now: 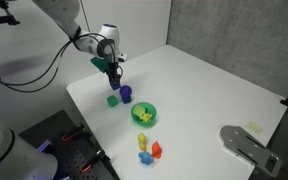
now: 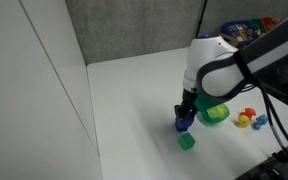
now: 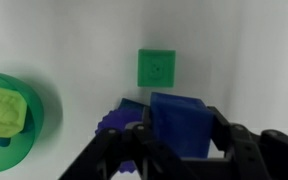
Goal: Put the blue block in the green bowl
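Observation:
My gripper is shut on the blue block, which sits between the two black fingers in the wrist view. In both exterior views the gripper hovers a little above the white table. The green bowl lies at the left edge of the wrist view and holds a yellow-green piece. The bowl also shows in both exterior views, a short way off from the gripper.
A small green block and a dark blue block with a rounded purple piece on top stand on the table under the gripper. Small yellow, orange and blue toys lie beyond the bowl. A grey plate lies near the table's edge.

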Robot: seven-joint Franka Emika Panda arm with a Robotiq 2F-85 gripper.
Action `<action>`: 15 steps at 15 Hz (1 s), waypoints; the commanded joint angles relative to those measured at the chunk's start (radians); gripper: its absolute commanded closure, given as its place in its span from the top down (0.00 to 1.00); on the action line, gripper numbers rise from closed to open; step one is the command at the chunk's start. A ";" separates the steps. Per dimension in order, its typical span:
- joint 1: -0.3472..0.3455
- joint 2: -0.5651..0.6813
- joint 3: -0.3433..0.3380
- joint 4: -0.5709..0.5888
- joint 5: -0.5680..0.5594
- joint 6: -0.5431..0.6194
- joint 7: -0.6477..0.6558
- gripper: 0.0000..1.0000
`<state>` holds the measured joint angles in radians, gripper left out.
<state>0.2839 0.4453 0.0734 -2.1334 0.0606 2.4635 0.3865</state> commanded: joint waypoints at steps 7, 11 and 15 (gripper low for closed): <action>-0.123 -0.014 -0.056 0.168 0.001 -0.169 -0.022 0.31; -0.141 0.022 -0.114 0.195 -0.059 -0.177 -0.006 0.31; -0.149 0.053 -0.168 0.201 -0.132 -0.170 0.004 0.31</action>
<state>0.1412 0.4690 -0.0692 -1.9698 -0.0189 2.3189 0.3662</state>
